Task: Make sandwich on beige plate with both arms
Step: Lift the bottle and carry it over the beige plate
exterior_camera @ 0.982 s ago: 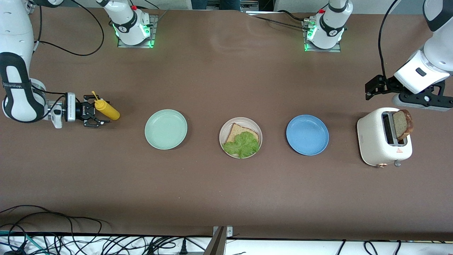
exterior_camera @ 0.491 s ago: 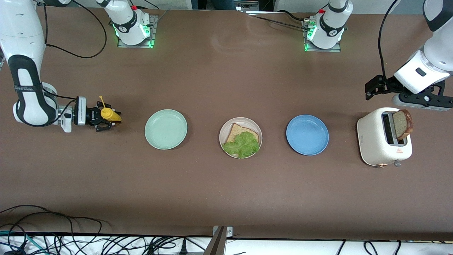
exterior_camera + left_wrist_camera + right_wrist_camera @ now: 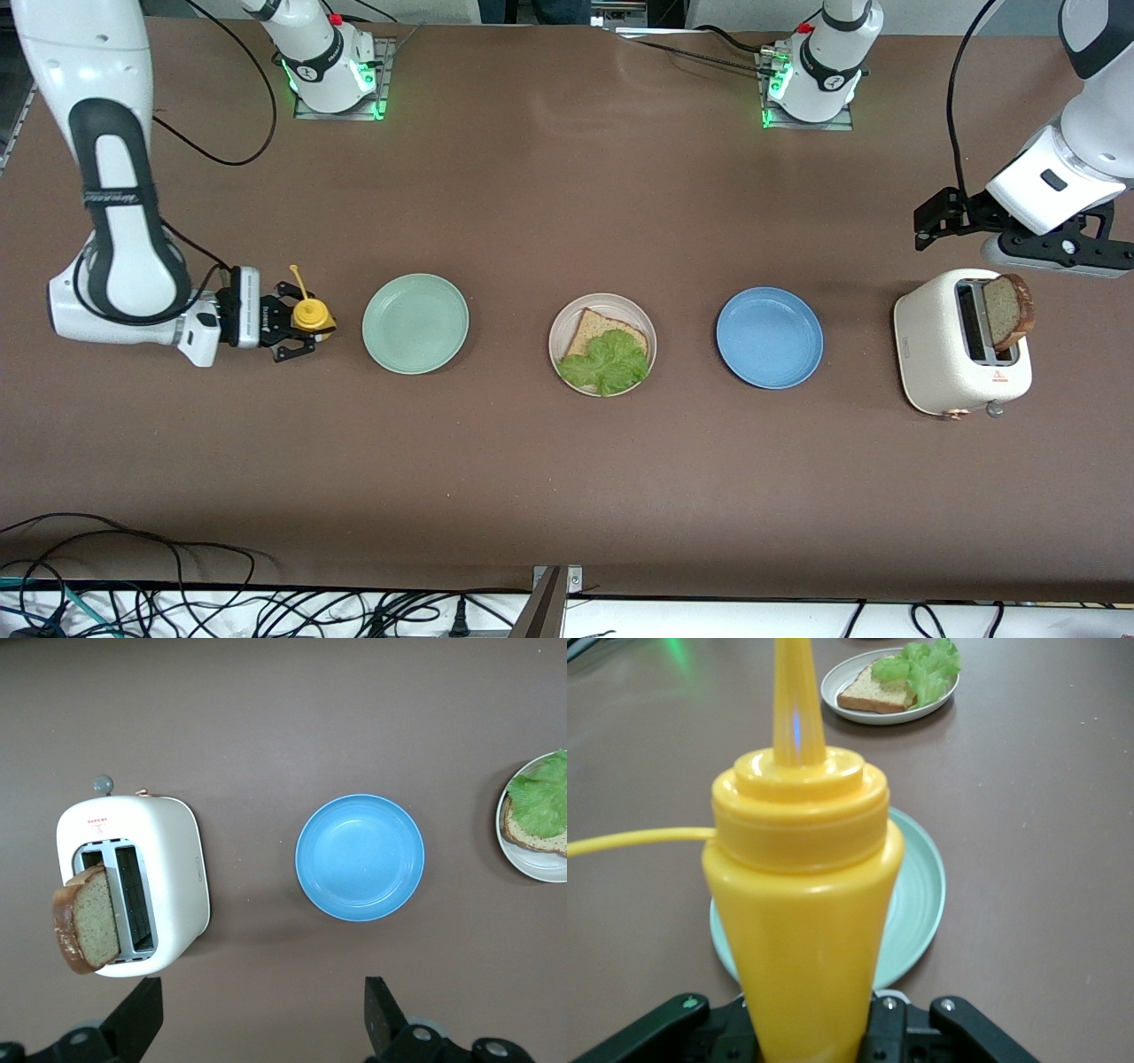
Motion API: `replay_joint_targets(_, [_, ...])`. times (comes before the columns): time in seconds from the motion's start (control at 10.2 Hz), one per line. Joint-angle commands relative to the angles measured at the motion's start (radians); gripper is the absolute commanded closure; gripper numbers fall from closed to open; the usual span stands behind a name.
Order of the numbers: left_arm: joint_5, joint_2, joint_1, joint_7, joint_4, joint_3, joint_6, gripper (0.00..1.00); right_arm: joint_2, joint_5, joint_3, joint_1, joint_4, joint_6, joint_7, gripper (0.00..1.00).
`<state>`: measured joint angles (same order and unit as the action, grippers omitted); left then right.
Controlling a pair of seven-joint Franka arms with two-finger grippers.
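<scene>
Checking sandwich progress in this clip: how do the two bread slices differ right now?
The slice on the beige plate lies flat, partly under a lettuce leaf; the slice in the toaster stands on edge, leaning out of a slot, bare. Both are brown with dark crusts, and neither is gripped.

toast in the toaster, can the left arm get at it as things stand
Probably yes. The left tool is open over the table beside the toaster, and the bread slice stands out of its slot with nothing over it.
</scene>
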<state>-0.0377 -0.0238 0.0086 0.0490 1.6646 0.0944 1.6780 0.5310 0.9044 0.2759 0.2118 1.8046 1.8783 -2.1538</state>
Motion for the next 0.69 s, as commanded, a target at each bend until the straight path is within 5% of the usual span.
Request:
replay_joint_targets(0.0, [0.015, -0.007, 0.005, 0.002, -0.023, 0.002, -0.02, 0.0, -0.072, -0.115, 0.009, 0.122, -0.017, 0.071, 0.237, 0.99])
replay_joint_targets(0.29, [0.015, -0.007, 0.005, 0.002, -0.023, 0.002, -0.02, 0.0, -0.062, -0.477, 0.006, 0.34, -0.189, 0.11, 0.652, 0.99])
replay_joint_targets(0.59, [0.015, -0.007, 0.005, 0.002, -0.023, 0.002, -0.02, 0.0, 0.039, -0.62, 0.006, 0.484, -0.33, 0.111, 0.966, 0.99])
